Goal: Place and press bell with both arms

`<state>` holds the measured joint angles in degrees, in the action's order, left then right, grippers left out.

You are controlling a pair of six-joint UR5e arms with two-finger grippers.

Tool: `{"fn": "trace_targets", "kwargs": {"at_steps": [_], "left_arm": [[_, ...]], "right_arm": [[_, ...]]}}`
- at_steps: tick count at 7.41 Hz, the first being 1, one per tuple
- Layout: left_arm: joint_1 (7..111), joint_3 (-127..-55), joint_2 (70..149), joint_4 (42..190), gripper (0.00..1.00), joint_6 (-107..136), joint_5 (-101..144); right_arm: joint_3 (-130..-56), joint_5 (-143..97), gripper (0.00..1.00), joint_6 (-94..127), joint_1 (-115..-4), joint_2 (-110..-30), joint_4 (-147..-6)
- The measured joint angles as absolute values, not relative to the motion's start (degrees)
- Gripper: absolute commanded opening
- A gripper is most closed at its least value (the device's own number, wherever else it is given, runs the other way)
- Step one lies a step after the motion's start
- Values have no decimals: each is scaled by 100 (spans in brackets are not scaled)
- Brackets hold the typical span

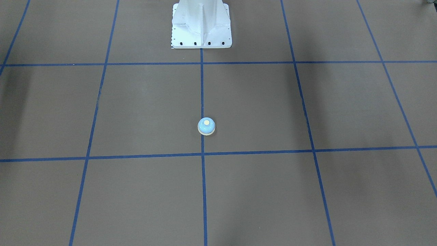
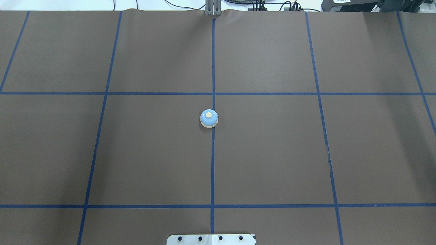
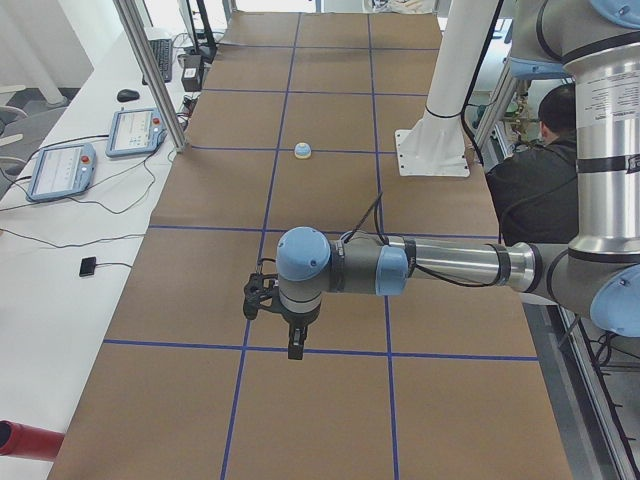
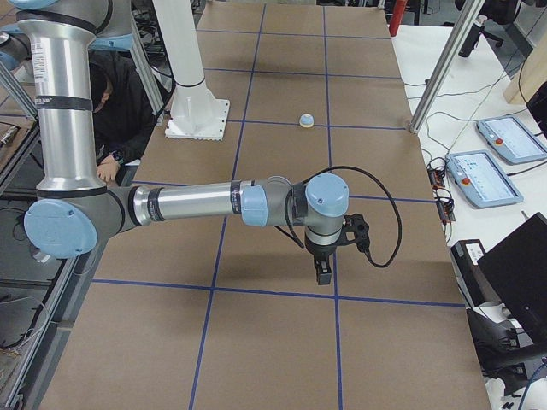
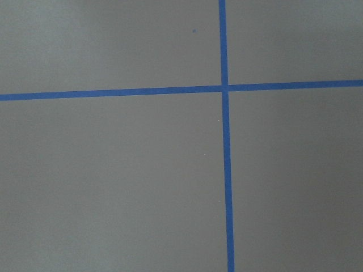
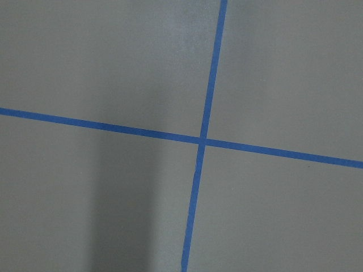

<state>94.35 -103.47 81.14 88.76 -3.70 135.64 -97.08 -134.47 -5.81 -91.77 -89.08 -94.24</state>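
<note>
— Nearest the lens from the table's left end: left arm (image 3: pixel 450 265), stretched level above the table (image 3: pixel 320 420), left gripper (image 3: pixel 291 345) hanging downward over a line of blue tape (image 3: pixel 180 344). Open or closed?

— Cannot tell; too small and side-on. Same from the right end: right arm (image 4: pixel 192 203) large in front, right gripper (image 4: pixel 323 272) pointing down, opening impossible to judge, but holding nothing.

— And the bell (image 2: pixel 209 118)?

— Upright near the table's middle, on the centre tape line, mostly toward the robot's left of it. Touched by nothing, well apart from both grippers.

— Looks?

— Light-blue dome, cream button (image 1: pixel 206 122) on top, cream base (image 1: pixel 207 133) peeking out beneath. Small against the white pedestal (image 1: pixel 201 27).

— Differences between views?

— Arms seen only from the two ends. Overhead and front-facing views: bell, tape grid, bolted pedestal foot. Wrist cameras: brown surface and one tape crossing each, fingers out of shot. End views also catch a person (image 3: pixel 545 170) in dark clothes beyond the pedestal.
</note>
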Motion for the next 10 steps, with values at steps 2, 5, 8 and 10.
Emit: {"fn": "trace_targets", "kwargs": {"at_steps": [2,5,8,10], "left_arm": [[9439,-10464,8095,8883,100,-373,13595],[9450,-10563,8080,8886,100,-361,13561],[9456,-10602,8052,8886,100,-360,13553],[9457,-10614,8007,8886,100,-360,13553]], "right_arm": [[-9685,-13451,100,-541,-9170,-8936,-9420],[-9683,-13433,100,-540,-9136,-8962,-9411],[-9683,-13432,100,-528,-9087,-8965,-9411],[-9685,-13437,100,-525,-9081,-8965,-9411]]}}
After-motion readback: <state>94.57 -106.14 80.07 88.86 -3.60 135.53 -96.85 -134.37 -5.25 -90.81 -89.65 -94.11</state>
